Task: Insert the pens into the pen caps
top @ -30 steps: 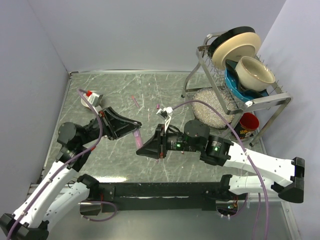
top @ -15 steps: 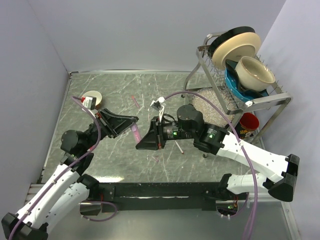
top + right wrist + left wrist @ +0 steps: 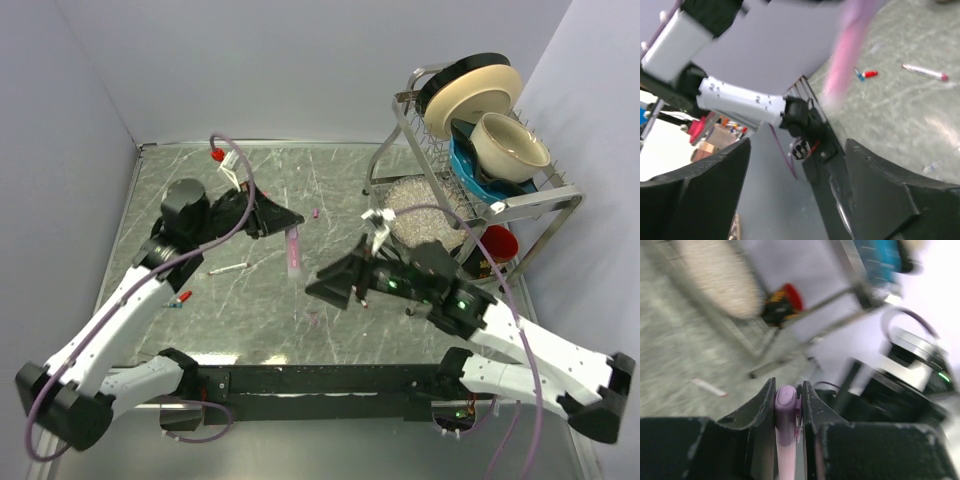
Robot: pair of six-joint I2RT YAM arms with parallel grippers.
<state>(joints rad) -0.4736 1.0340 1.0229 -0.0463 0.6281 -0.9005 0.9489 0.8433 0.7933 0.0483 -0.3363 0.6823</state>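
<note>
I see left pincer [image 3: 284, 219] clamped on pink pen [image 3: 293, 250], held above mid counter [image 3: 330, 180]. Right pincer [image 3: 322, 285] fingers spread apart, just right of pen. White pen [image 3: 228, 268] lies left on counter, pink cap [image 3: 316, 213] farther back.

Pink pen [image 3: 847, 50] motion-blurred, upper end cropped

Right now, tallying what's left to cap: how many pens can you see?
2. A pink pen is held in the left tool; a pale pen lies on the table beside the left arm. More may be hidden under the right arm.
</note>
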